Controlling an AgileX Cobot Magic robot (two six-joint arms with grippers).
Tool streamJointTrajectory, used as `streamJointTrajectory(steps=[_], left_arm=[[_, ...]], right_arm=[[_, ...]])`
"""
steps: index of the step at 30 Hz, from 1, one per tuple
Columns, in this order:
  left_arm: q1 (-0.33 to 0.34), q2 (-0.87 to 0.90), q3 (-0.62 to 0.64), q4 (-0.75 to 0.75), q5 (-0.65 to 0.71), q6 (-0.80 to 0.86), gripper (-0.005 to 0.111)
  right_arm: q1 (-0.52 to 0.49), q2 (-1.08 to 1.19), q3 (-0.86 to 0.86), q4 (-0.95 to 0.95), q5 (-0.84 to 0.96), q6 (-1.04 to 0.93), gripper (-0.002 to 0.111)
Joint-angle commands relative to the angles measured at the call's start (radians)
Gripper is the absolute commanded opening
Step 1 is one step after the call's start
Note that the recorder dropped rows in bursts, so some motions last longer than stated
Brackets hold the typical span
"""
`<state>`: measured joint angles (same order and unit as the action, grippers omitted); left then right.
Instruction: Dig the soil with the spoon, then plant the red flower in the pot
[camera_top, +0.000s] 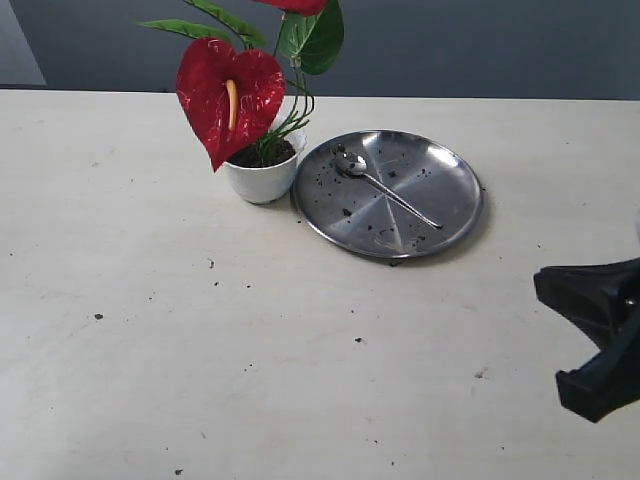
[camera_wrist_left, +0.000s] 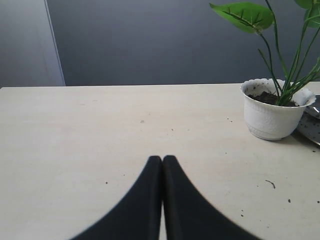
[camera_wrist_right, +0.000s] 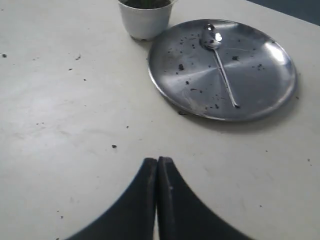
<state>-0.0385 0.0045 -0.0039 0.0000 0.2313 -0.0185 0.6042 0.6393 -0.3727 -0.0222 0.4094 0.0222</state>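
Big pale table (camera_top: 150, 330) fills most of the scene, speckled w/ dark crumbs here & there. On it toward the back, a round steel plate (camera_top: 440, 215) lies flat, dotted w/ bits of dirt. Just left of the plate, nearly touching its rim, the red flower (camera_top: 230, 95) stands upright w/ its stems in the pot (camera_top: 262, 180); a glossy red bloom hangs over the pot's front-left side, green leaves up top. The pot is white w/ a scalloped rim, and the soil (camera_wrist_left: 267, 98) sits inside it around the stems. The spoon (camera_top: 385, 185) lies on the plate, bowl toward the pot, handle running diagonally across to the plate's far side. Right gripper (camera_wrist_right: 157, 167) hovers over bare table near the front right, well apart from the plate, fingers pressed together on nothing. Left gripper (camera_wrist_left: 162, 165) likewise clenched & empty, over bare table, pot off to its side
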Motion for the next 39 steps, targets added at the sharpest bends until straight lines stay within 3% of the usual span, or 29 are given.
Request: streamJointTrajectory(steps=[1,11,23,39], left_arm=[[-0.005,-0.005,0.004,-0.007,0.0,0.0,0.001],[-0.005,-0.005,0.004,-0.007,0.0,0.0,0.001],[-0.005,-0.005,0.004,-0.007,0.0,0.0,0.001],[-0.005,-0.005,0.004,-0.007,0.0,0.0,0.001]], right_arm=[[-0.094,-0.119,0.045,-0.023,0.005,0.002,0.0],[-0.353,-0.46,0.204,-0.009,-0.186,0.002,0.0],[-0.627,-0.639,0.346,0.052,-0.172,0.002,0.0],[-0.673,-0.639,0.373,0.034,-0.102,-0.002,0.0]])
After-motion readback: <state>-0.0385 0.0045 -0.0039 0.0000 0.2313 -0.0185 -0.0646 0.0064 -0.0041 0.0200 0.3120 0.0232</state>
